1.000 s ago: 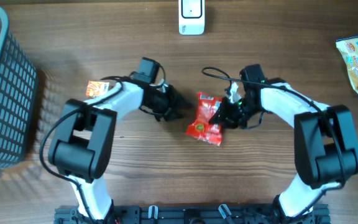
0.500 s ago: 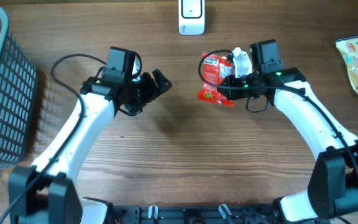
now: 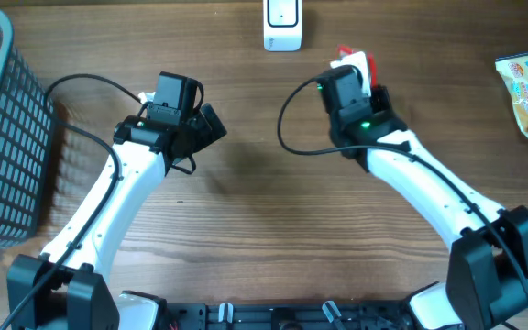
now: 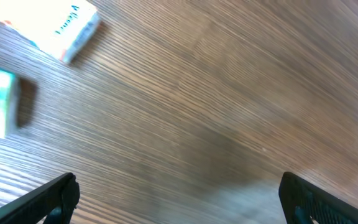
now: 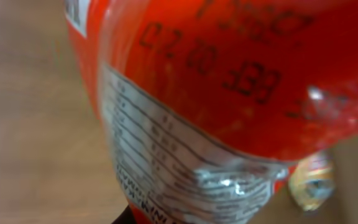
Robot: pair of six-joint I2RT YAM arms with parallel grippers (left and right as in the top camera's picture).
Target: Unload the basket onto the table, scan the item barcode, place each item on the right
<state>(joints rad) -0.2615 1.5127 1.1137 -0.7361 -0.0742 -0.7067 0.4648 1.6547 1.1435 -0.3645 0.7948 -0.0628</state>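
- Overhead — right gripper (image 3: 349, 78) pinching red packet (image 3: 362, 63) nearly shut, holding it just right of white scanner (image 3: 282, 25); pickup done, scan apparently pending. Left gripper (image 3: 211, 128) hanging wide apart, carrying nothing.
- Left wrist — showing bare counter (image 4: 216, 112) between spread fingers and two small boxes (image 4: 67, 28).
- Right wrist — packet filling frame, revealing label print that overhead is missing; scanner not showing.

**Little print can be made out**

The red packet (image 5: 353, 62) carries a dark stamped code (image 5: 241, 62), upside down and blurred, above a silver table (image 5: 166, 162) of unreadable fine print. A white box (image 4: 67, 28) on the desk (image 4: 229, 124) bears smeared blue lettering.
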